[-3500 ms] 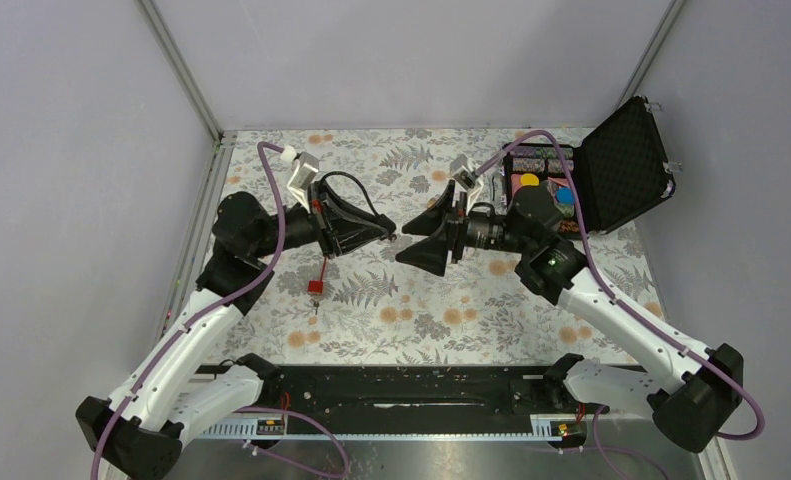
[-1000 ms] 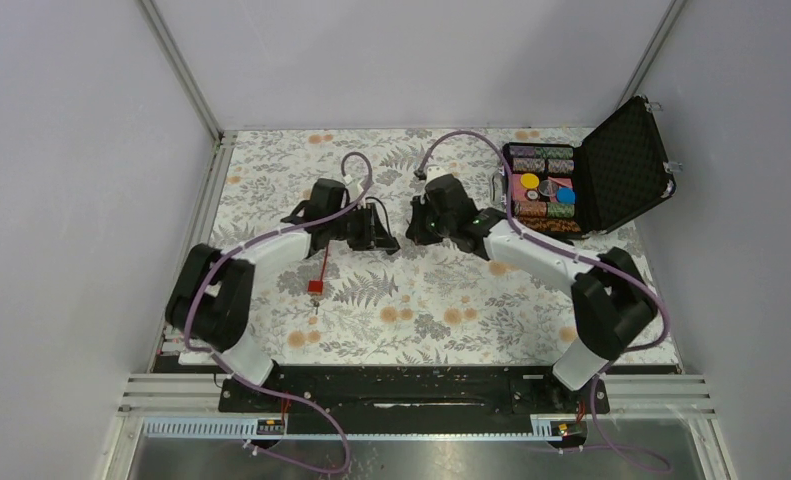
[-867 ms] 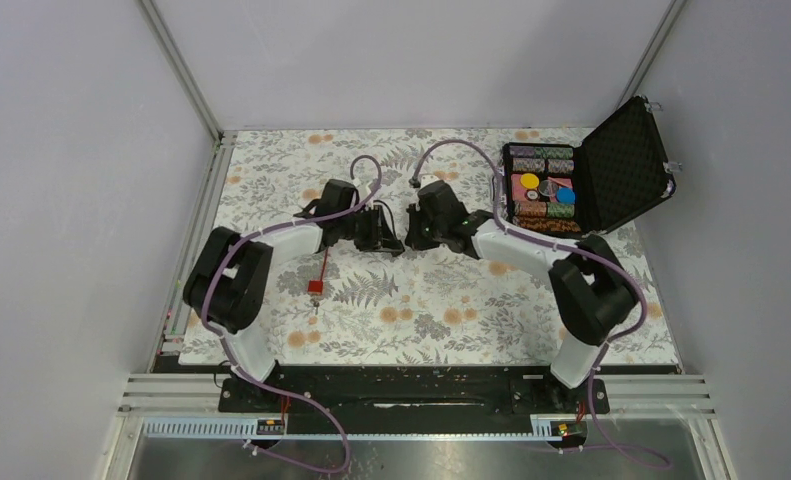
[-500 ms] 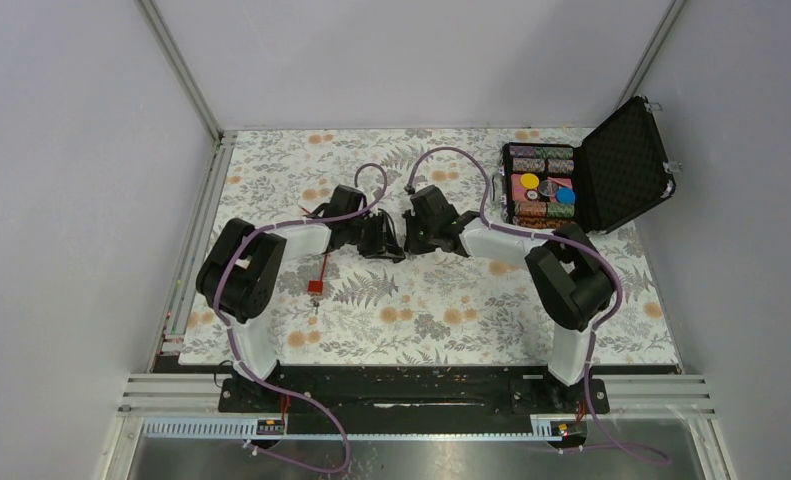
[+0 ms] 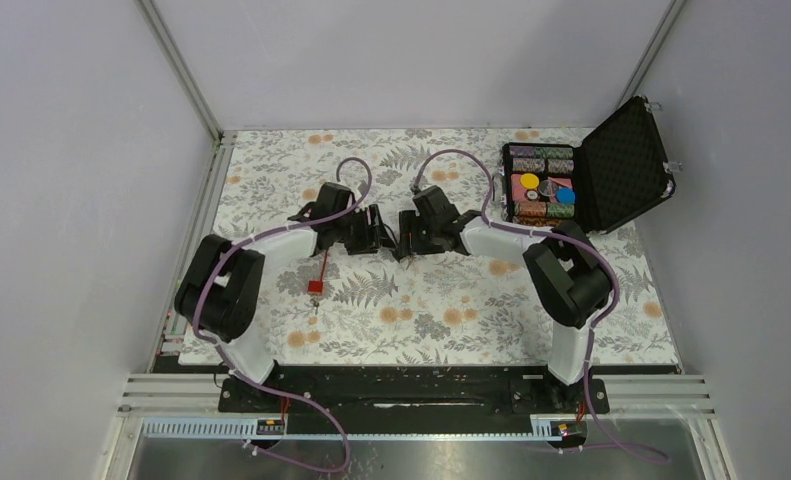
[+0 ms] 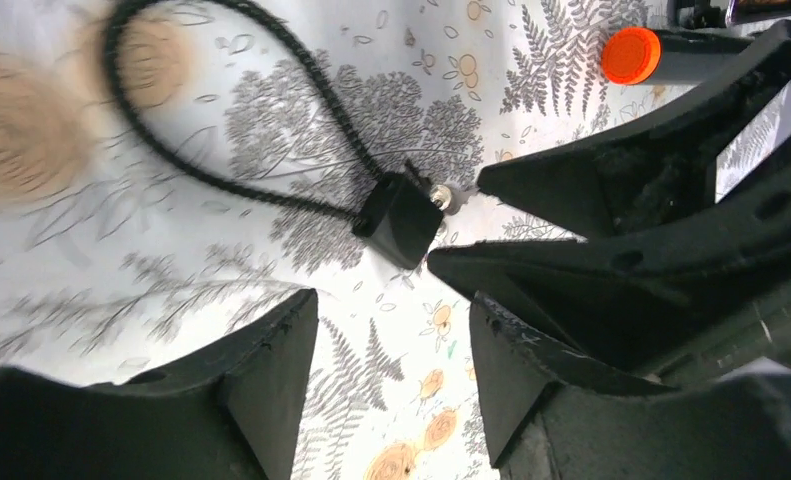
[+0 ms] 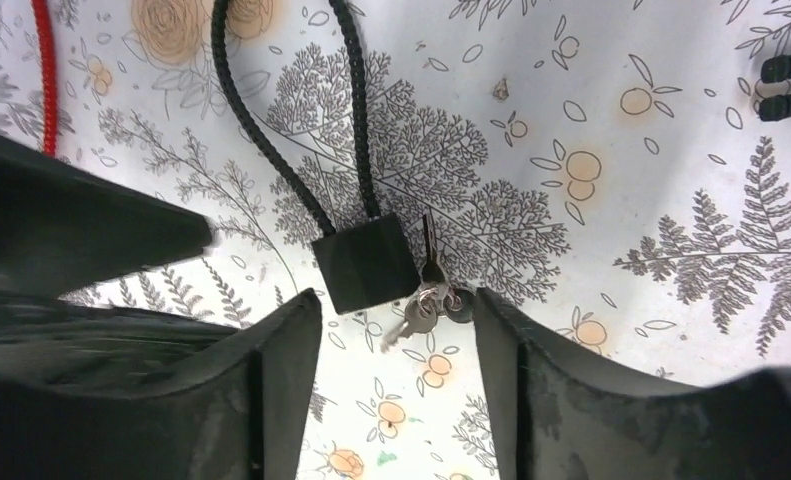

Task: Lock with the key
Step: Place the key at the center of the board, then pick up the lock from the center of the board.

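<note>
Desk at the moment of approach, both arms meeting near its middle. The key (image 7: pixel 429 300) is a small bunch of thin silvery blades on a ring, lying flat on the floral cloth (image 5: pixel 451 320) and touching the right side of the block (image 7: pixel 363 265). Whether any blade sits in the lock cannot be told.

The right gripper (image 7: pixel 396 305) hangs low with its 2 fingers spread wide, straddling both block and key. The left gripper (image 6: pixel 391 310) is likewise spread, empty, just beside the block on the side toward the left edge.

**Handling (judged).** The key is likely light, rigid and slick. Lying flat on cloth, it offers little edge to pinch. The loose ring will let the spare blades swing. The best hold is probably across the round head of 1 key, leaving its blade free. The block looks to be hard matte plastic, square and light enough to slide, so it probably needs bracing by the other gripper.

**Materials.** The black loop (image 7: pixel 271 150) is a braided cable, flexible, running from the block toward the far edge. A red loop (image 5: pixel 321 268) lies nearer the left edge. An open case (image 5: pixel 626 165), foam-lined and holding stacked chips, stands at the far right corner.
</note>
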Controlling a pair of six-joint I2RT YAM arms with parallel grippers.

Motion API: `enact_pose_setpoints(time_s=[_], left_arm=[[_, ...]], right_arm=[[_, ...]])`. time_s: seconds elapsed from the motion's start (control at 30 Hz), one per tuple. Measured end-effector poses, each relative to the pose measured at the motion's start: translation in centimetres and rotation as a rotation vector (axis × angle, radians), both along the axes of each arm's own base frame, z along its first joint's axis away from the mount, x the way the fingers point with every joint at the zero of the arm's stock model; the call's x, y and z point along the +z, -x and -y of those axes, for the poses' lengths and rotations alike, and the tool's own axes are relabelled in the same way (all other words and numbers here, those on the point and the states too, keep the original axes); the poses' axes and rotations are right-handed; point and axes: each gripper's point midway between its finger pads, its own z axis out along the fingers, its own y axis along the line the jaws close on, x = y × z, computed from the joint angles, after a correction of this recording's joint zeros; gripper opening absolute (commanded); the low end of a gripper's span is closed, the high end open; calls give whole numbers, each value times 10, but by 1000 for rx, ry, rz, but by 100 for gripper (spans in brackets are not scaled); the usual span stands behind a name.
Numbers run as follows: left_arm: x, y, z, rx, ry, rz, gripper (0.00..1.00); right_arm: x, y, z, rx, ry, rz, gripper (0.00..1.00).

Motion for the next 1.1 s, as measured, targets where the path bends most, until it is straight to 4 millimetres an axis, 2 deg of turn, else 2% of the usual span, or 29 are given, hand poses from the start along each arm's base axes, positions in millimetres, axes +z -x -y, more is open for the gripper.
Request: enact_pose_setpoints(time_s=[0.13, 0.3, 0.43, 0.5, 0.57, 0.67, 0.77, 0.9, 1.1], left_arm=[[24, 4, -26, 71, -57, 66, 62], [55, 12, -58, 166, -143, 173, 68], [91, 25, -86, 253, -188, 281, 80], [117, 29, -98, 299, -187, 358, 88], [147, 36, -111, 354, -179, 445, 98], [182, 52, -131, 418, -171, 548, 99], [212, 72, -151, 473, -166, 641, 99], [240, 94, -170, 515, -156, 724, 99], [253, 118, -183, 523, -165, 760, 99]], right_arm=[[7, 4, 4, -17, -3, -6, 72], [39, 8, 6, -47, -40, 25, 72], [50, 17, -2, -67, -25, 50, 71], [50, 32, -18, -50, -7, 42, 71], [50, 48, -41, -23, 6, 41, 71], [49, 64, -74, -10, 16, 58, 71], [44, 75, -96, -14, 34, 66, 72], [42, 72, -134, -20, 68, 92, 82], [38, 79, -191, 17, 120, 148, 86]])
